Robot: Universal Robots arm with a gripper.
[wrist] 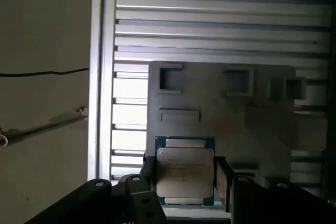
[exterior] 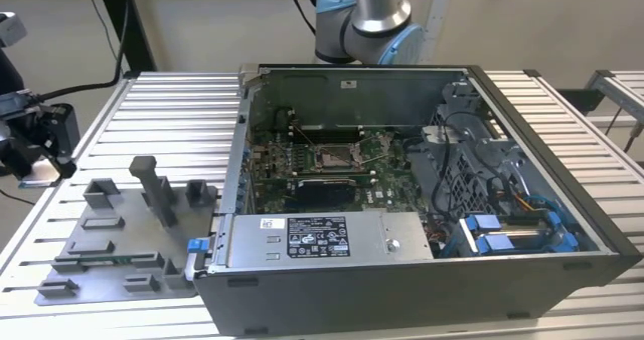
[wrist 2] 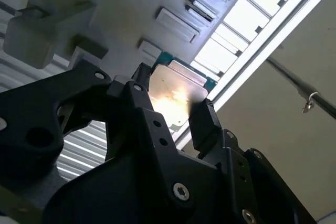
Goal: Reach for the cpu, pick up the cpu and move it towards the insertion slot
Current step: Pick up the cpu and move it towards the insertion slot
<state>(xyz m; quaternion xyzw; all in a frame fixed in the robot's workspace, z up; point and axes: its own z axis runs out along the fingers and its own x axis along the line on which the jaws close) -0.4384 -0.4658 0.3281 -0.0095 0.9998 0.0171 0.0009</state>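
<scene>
- Plainly, the gripper (wrist: 185, 179) (wrist 2: 173, 106) is pinching the chip (wrist: 185, 171) (wrist 2: 176, 95). One black finger (wrist: 149, 174) presses on one edge and the other finger (wrist: 223, 182) on the opposite edge.
- In both wrist views the chip stands between the fingertips. Its silvery top face catches a bright glare in the second wrist view, and a thin greenish rim shows around the plate.
- Behind the chip lies the grey tray (wrist: 220, 124) (exterior: 75, 249) with its raised blocks and shallow pockets, resting on the ribbed metal table (exterior: 171, 106).
- In the exterior view the gripper's black body is at the far left, over the table's left edge. It is beside the tray and well apart from the open computer case (exterior: 544, 227).
- The socket (exterior: 333, 157), a square silver frame with a dark middle, sits on the green board inside the case, towards the exterior view's right of the tray.
- The arm (exterior: 378, 16) rises behind the case at the top of the exterior view.
</scene>
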